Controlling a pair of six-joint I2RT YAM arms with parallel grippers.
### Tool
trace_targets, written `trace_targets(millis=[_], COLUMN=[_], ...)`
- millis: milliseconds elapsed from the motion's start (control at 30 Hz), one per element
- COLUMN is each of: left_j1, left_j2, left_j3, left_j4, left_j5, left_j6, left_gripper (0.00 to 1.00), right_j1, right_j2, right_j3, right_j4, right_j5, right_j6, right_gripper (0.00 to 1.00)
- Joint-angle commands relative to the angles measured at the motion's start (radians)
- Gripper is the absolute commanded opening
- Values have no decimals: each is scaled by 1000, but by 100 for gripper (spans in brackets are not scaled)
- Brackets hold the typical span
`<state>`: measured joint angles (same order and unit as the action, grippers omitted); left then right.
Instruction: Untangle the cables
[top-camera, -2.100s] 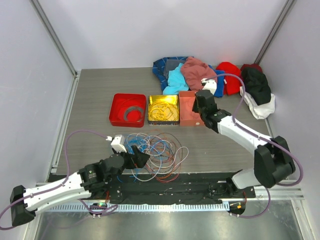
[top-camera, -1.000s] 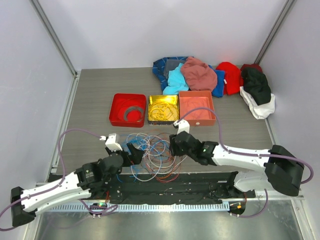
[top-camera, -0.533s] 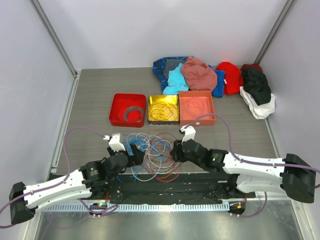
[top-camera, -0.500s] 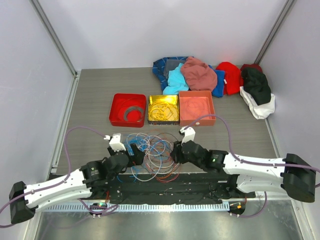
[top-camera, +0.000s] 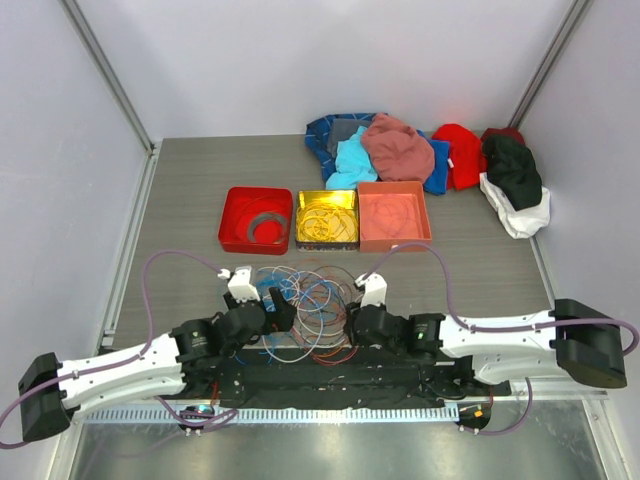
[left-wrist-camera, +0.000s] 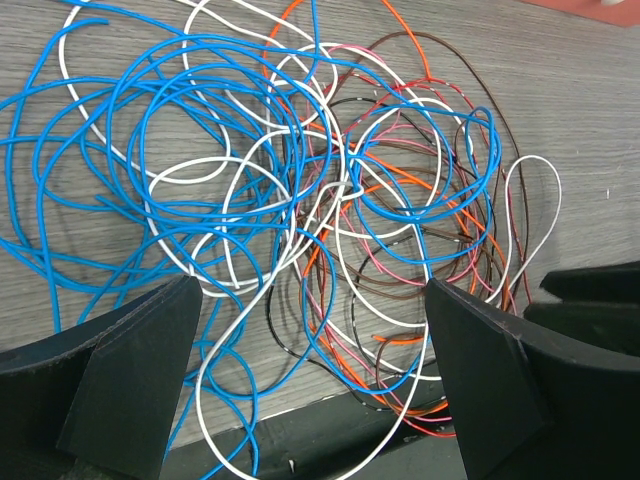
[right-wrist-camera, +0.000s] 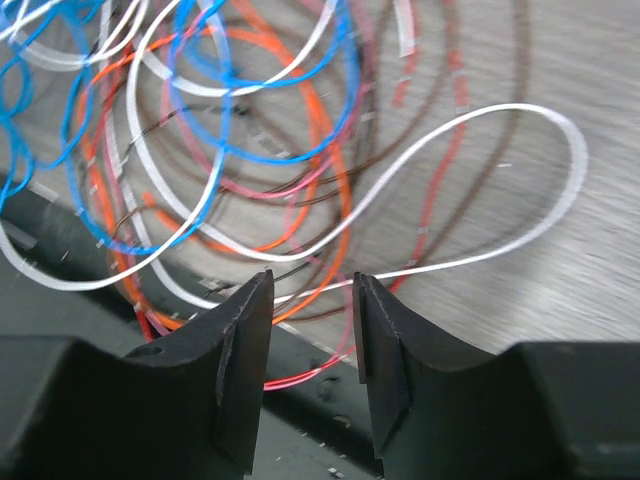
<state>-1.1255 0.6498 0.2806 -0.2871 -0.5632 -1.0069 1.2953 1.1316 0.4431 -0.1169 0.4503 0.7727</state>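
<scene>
The cables (top-camera: 310, 305) lie in one loose tangle on the surface (top-camera: 190, 190), close to the near edge, just in front of a row of three trays and right between the two arms. Blue and white loops crowd the left half of the heap; orange, pink, red and brown ones crowd the right. Its near side spills onto the black strip (top-camera: 330, 375) where the arms are bolted.

The left arm (top-camera: 215, 335) reaches in low from the left. In its wrist view the left jaws stand wide, one finger (left-wrist-camera: 130, 370) at each lower corner, with the blue and white mess (left-wrist-camera: 320, 200) spread on the surface between and beyond them. They grip nothing.

The right arm (top-camera: 470, 335) stretches in low from the right, its tip at the tangle's right edge. The right jaws are narrow, with only a small gap between the fingers (right-wrist-camera: 245, 350). A white wire (right-wrist-camera: 480, 180) and an orange one cross just past that gap. I cannot tell if either touches a finger, but neither is pinched.

Behind the tangle, the red tray (top-camera: 228, 215) holds a grey coil, the yellow tray (top-camera: 297, 222) holds pale coiled wire, and the salmon tray (top-camera: 395, 215) stands beside it. Clothes (top-camera: 400, 145) are heaped at the back.
</scene>
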Motion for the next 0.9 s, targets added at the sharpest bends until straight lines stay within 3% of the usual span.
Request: trace_targets(millis=[0,333,667,867], left_j1=[-2,-2,-2,-2], left_j2=[-15,-1,-1,31], left_j3=[34,32,14,23], left_j4=[48,63,98,105], left_j5=[-7,11,22,34], left_j6=[14,14,16,16], left_gripper=[100,100,99,100], right_j1=[7,-45,-37,-33], right_j2=[-53,59,-19,43], right_j3=[-6,19,-53,-57], right_j4=[-43,-69,-60,2], right_j5=[186,168,56,-8], right_j6=[71,65,126,126], right_gripper=[45,43,42,40])
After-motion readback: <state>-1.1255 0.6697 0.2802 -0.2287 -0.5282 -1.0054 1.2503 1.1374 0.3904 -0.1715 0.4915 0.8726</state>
